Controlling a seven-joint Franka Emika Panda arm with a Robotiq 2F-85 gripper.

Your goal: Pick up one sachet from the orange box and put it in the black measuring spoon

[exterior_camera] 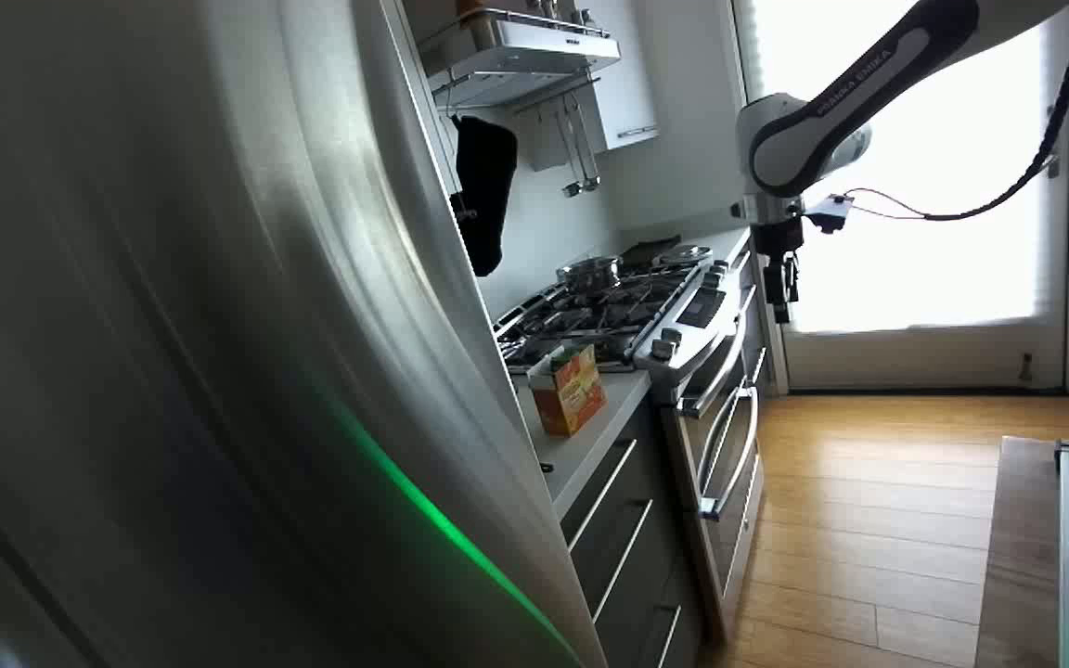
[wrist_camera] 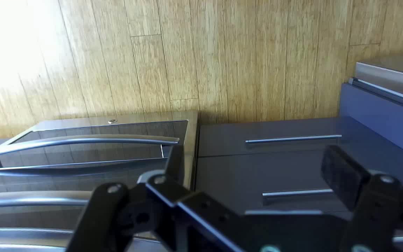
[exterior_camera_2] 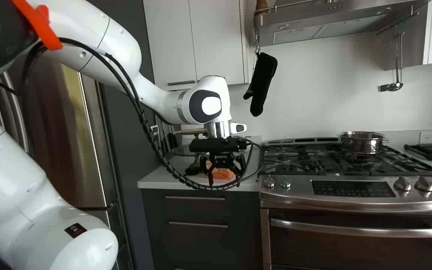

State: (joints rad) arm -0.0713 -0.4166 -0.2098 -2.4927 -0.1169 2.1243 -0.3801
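The orange box [exterior_camera: 570, 399] stands on the counter beside the stove, its top open; it also shows behind the fingers in an exterior view [exterior_camera_2: 222, 174]. I cannot make out single sachets in it. A small black thing [exterior_camera: 547, 468] lies on the counter by the fridge edge, and a dark shape [exterior_camera_2: 192, 171] sits left of the gripper; I cannot tell whether either is the measuring spoon. My gripper [exterior_camera: 782, 312] hangs in the air, higher than the box and apart from it. Its fingers [exterior_camera_2: 225, 180] are spread and empty; the wrist view [wrist_camera: 257, 157] shows only drawers and floor between them.
The stove [exterior_camera_2: 351, 191] with a steel pot [exterior_camera_2: 362, 142] adjoins the counter [exterior_camera_2: 156, 183]. The fridge [exterior_camera: 265, 325] stands at the counter's other end. A black oven mitt [exterior_camera_2: 263, 82] hangs from the range hood [exterior_camera_2: 321, 28]. A cable [exterior_camera_2: 141, 116] loops below the gripper.
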